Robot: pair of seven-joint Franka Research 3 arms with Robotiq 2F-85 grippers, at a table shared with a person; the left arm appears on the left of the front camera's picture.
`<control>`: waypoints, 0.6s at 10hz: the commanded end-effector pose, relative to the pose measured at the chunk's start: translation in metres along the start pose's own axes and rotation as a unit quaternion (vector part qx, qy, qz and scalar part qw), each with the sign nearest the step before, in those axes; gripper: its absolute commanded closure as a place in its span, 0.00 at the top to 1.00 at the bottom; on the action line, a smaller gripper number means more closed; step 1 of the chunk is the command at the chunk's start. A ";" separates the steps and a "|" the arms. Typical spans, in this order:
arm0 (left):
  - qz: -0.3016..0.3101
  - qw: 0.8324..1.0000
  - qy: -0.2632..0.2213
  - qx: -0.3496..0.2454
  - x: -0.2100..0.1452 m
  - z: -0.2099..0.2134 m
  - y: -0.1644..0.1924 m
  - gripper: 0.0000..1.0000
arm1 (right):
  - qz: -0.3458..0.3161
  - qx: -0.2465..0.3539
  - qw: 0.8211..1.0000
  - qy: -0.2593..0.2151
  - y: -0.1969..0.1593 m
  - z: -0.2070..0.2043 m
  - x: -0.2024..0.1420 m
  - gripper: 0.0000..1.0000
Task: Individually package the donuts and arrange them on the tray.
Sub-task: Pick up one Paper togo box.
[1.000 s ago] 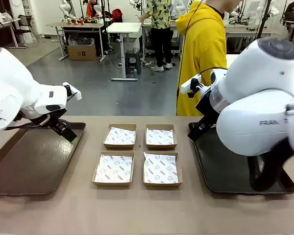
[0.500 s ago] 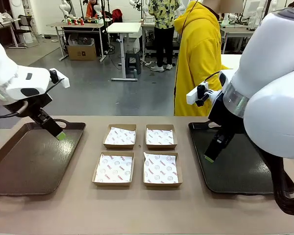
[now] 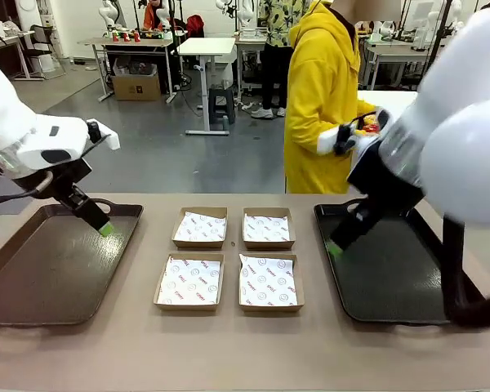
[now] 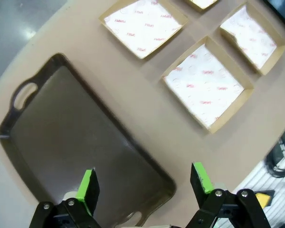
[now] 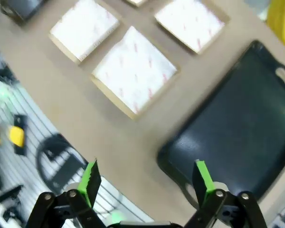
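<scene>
The left gripper hung with its fingers wide apart and empty, above the 1 o'clock corner of the dark brown plastic tray lying at 9 o'clock on the beige table. The right gripper, fingers equally spread and empty, hovered over the 9 o'clock edge of the black plastic tray at 3 o'clock. Between the trays sat four square brown cardboard boxes lined with printed white paper, all unfilled. No donuts lay on the table. A red-and-yellow patch beside the person in the yellow hooded top, at 1 o'clock, might have been them, but the right arm hid most of it.

The main hazard looked to be that bulky right arm: it stood between the person and the black tray, so a hand reaching in could have been struck. The boxes sat close together and looked light, so a descending finger might have caught a wall, crumpled a liner or shoved a neighbour. Iced rings would probably smear under a hard squeeze.
</scene>
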State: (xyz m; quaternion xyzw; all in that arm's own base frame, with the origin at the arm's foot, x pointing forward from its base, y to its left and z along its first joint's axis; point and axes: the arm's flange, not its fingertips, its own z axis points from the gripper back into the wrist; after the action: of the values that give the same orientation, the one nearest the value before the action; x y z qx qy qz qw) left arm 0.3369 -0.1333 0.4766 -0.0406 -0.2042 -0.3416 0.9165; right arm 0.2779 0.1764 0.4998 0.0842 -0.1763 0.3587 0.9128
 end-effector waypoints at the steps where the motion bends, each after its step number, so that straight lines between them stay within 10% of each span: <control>1: 0.057 0.980 -0.093 -0.166 -0.036 0.018 0.014 1.00 | -0.111 0.161 0.969 -0.149 -0.017 -0.013 -0.068 1.00; 6: 0.187 0.875 -0.209 -0.394 -0.103 0.030 0.084 1.00 | -0.198 0.369 0.866 -0.271 -0.067 -0.014 -0.149 1.00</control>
State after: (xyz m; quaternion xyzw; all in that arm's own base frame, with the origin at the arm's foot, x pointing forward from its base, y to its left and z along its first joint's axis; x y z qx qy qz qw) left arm 0.3236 -0.0091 0.5065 -0.4863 -0.2484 -0.2324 0.8049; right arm 0.3127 0.0462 0.5407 0.5075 -0.2608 0.1748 0.8024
